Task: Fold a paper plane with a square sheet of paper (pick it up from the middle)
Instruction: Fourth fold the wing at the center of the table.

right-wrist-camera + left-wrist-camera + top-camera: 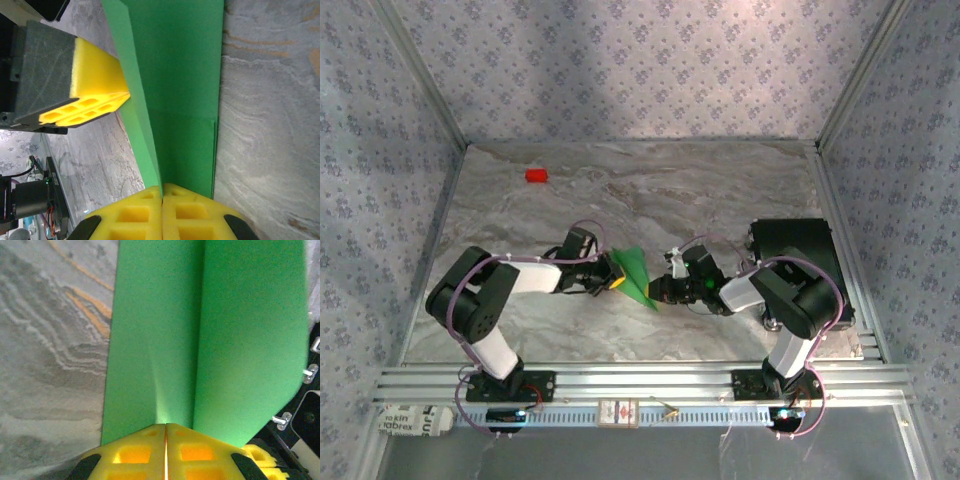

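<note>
The bright green sheet of paper [635, 272] is folded into a narrow pointed shape and rests on the marbled table between both arms. My left gripper [613, 276] meets it from the left. In the left wrist view the yellow pads [135, 452] are pressed together, and a crease of the paper [200, 340] runs down into my left gripper [166, 425]. My right gripper [656, 291] comes from the right. Its tips [161, 188] are shut on a standing fold of the paper [180, 90]. The left gripper's yellow fingers [95, 102] touch the paper's left flap.
A small red block [536, 175] lies at the far left of the table. A black box [795, 245] stands by the right wall behind my right arm. An aluminium rail [640, 382] runs along the near edge. Patterned walls close in three sides.
</note>
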